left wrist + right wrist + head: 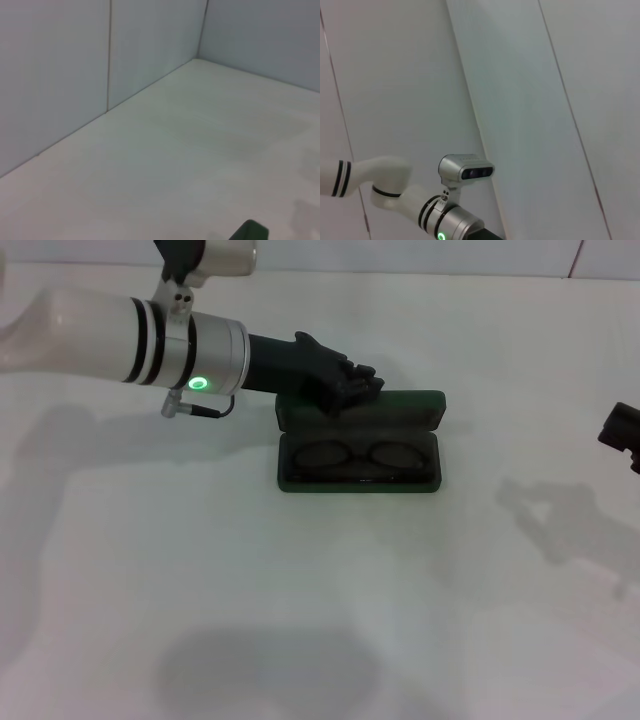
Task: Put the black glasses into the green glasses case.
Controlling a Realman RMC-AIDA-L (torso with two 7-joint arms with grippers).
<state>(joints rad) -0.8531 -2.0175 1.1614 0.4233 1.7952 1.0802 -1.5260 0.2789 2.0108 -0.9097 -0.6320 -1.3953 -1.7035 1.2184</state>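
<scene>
Item one, as we see it from the head view: a dark green rectangular hinged glasses case point(360, 445) with rounded corners, lying open on the plain white table point(300, 620), a little right of centre; its lid is folded back toward the far side, its tray toward the near side. Item two: thin black-framed glasses point(355, 456) with roundish lenses, lying flat inside the near tray of the case, lenses side by side along its length. Item three: the left arm's chunky black pincer point(352, 386), reaching in from the left on a white and silver arm with a lit green ring; it rests at the far left part of the open lid, touching or just over it; we cannot tell whether its fingers are spread or pressed together. Item four: the right arm's black pincer point(622, 432), only partly in view at the right edge, well apart from the case; its state we cannot tell. In the left wrist view we note one green corner of the case point(250, 232) against the table.
</scene>
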